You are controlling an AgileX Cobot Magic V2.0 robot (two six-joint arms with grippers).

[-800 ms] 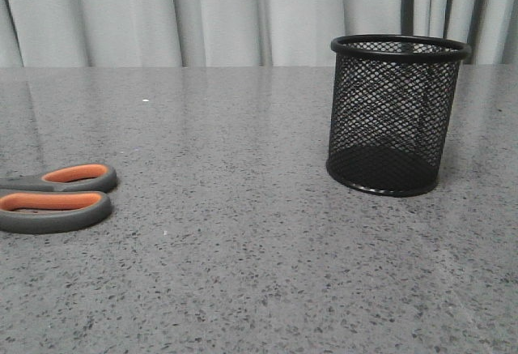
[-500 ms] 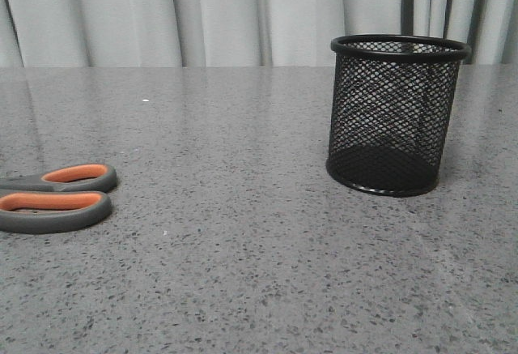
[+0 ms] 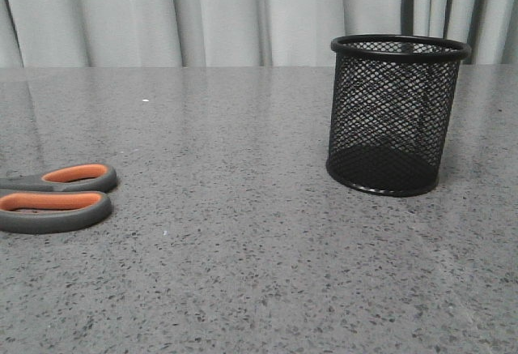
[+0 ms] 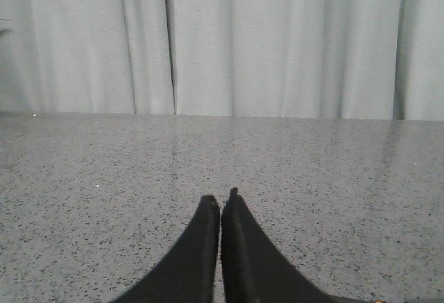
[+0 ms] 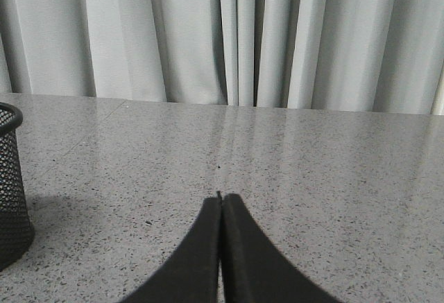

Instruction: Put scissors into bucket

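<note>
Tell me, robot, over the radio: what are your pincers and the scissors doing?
Left pincer shut, empty. Right pincer shut, empty. Scissors flat on table, left side; bucket upright, empty, right side. Nothing between them.

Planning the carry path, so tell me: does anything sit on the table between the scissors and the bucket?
Nothing visible does. The scissors lie at the front view's left edge, the bucket stands upright to the right, and only bare grey table lies between them.

Soft even light, all views sharp — faint sheen on table (image 3: 243,127), weak shadows.
</note>
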